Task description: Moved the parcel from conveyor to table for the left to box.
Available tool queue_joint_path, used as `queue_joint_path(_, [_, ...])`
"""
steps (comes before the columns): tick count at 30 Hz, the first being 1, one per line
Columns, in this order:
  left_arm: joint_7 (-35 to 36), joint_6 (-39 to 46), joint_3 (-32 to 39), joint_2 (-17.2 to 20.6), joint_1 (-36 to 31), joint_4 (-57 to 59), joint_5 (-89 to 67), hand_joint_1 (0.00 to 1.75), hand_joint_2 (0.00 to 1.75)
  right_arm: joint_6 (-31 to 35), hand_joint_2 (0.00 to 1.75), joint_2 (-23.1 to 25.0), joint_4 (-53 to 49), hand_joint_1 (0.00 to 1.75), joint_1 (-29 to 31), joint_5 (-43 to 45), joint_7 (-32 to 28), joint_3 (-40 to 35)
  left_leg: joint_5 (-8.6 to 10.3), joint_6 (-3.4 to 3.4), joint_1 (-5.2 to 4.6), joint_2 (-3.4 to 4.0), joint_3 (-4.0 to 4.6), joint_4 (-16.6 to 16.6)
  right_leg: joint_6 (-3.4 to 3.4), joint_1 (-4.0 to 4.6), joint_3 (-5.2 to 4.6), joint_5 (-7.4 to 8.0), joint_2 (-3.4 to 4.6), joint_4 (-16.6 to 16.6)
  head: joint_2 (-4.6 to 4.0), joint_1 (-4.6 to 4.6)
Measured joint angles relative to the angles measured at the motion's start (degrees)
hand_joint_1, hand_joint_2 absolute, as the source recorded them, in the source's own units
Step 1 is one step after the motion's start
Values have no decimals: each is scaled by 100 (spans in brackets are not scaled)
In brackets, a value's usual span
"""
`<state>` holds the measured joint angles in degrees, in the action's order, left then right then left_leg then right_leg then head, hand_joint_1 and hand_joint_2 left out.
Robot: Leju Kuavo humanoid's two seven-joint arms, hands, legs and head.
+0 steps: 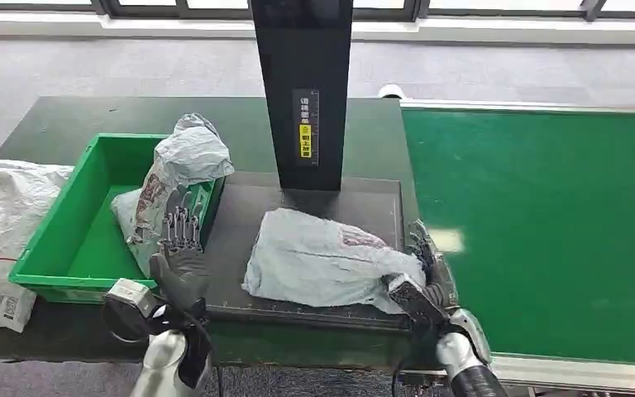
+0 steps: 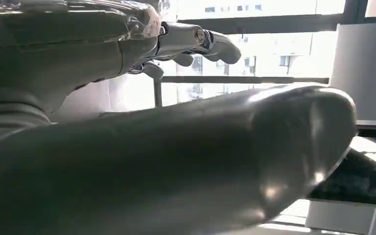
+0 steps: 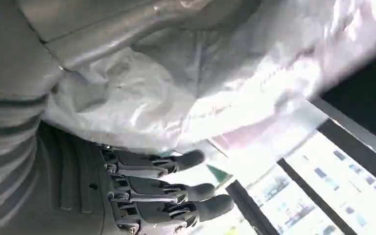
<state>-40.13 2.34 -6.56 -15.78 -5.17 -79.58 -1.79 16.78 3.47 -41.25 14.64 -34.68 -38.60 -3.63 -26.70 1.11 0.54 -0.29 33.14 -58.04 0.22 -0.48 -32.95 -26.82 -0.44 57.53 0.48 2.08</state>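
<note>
Parcel (image 1: pixel 327 258) lies flat on our dark tray (image 1: pixel 240 217) beside the conveyor (image 1: pixel 546 223), our right hand (image 1: pixel 424 281) open at its near corner. Our left hand (image 1: pixel 180 256) hovers, fingers apart and holding nothing, by the green bin (image 1: pixel 78 240), where another bag (image 1: pixel 174 178) leans.

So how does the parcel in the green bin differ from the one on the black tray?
The bin parcel leans upright against the green bin wall; the tray parcel lies flat on the black tray. The right hand is open beside the tray parcel; the left hand is at the bin parcel. Both are crumpled grey bags.
</note>
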Motion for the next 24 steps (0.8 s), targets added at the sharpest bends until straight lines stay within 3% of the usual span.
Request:
queue_joint_path(6, [0, 55, 0, 2, -50, 55, 50, 0, 0, 35, 175, -52, -1159, 0, -664, 953, -157, 35, -3, 2, 0, -1, 5, 0, 0, 0, -2, -1, -1, 0, 0, 0])
queue_joint_path(18, [0, 57, 0, 2, -44, 55, 15, 0, 0, 72, 175, -118, -1805, 0, -986, 1133, -168, 35, -4, 4, 0, 4, 2, -1, 0, 0, -6, 0, 7, -1, 0, 2])
queue_joint_path(21, [-2, 281, -172, 52, -120, 209, -567, 0, 0, 448, 175, -146, -2688, 0, -1398, 1919, -177, 28, -3, 2, -3, -24, 10, -2, 2, -2, -3, -3, -27, -1, 0, 0])
queue_joint_path(24, [0, 415, -458, 114, -209, 509, -881, 0, 0, 509, 175, -146, -3408, 0, -1734, 1908, -181, 20, -11, 5, -3, -5, 12, 0, -1, -2, -8, -4, -4, 0, 0, 0])
